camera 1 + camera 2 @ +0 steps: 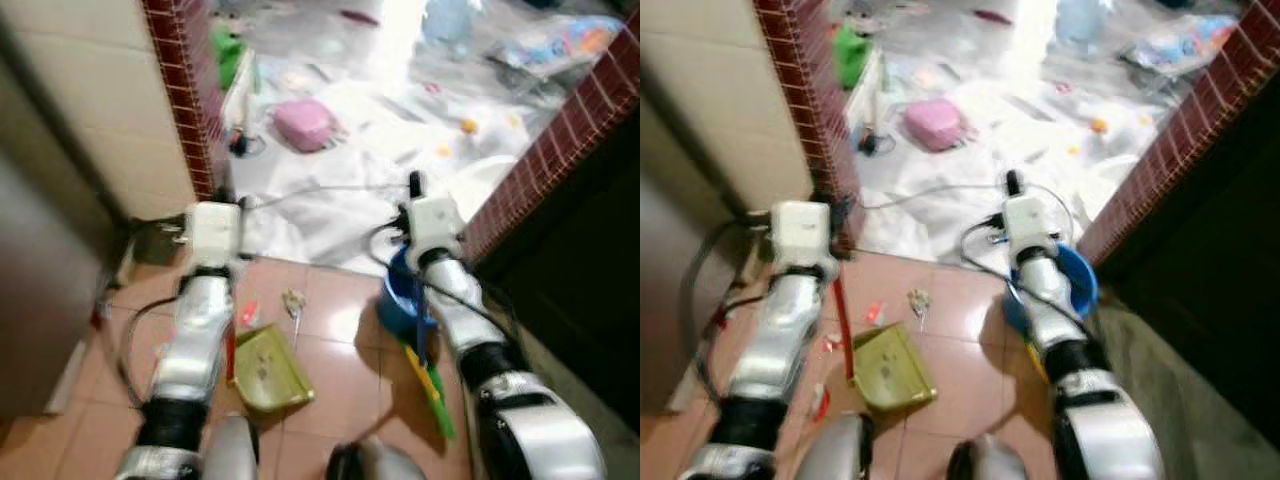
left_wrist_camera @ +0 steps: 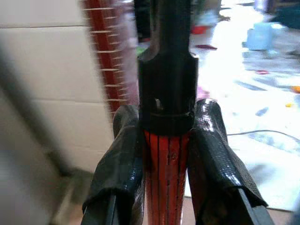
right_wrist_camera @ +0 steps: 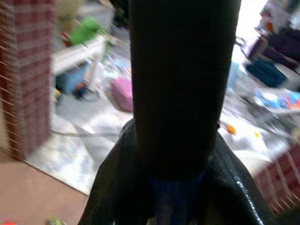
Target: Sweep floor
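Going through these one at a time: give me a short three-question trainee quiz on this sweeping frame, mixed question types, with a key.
1. True or false: the left gripper is shut on a red handle.
2. The green dustpan sits on: A) the white sheeting, B) the tiled floor, C) the blue bucket.
3. Fill in: the pink bag lies on the ____ sheeting.

Key: 1 true; 2 B; 3 white.
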